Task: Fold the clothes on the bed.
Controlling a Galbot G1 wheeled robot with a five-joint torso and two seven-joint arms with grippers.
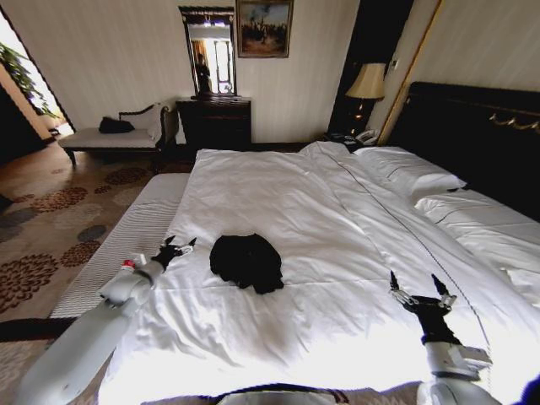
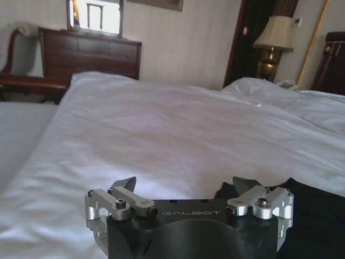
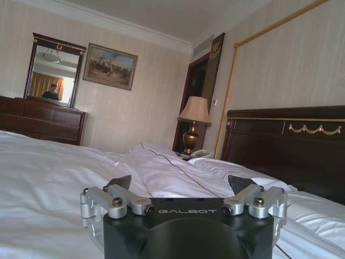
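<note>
Now | black T-shirt (image 1: pixel 246 261) crumpled between pincers | left pincer (image 1: pixel 178 247) just beside, wide | right pincer (image 1: pixel 418 288) apart, wide

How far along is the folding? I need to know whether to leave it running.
Nothing looks folded yet: the black T-shirt lies in a crumpled heap on the white duvet of the bed. In hand: the left gripper hovers open beside the heap's left edge; the right gripper is open over bare duvet, well to its right. Left: grasping, spreading and all the folding.

Left tool (image 1: pixel 179 245) and right tool (image 1: pixel 418 287), both spread wide
</note>
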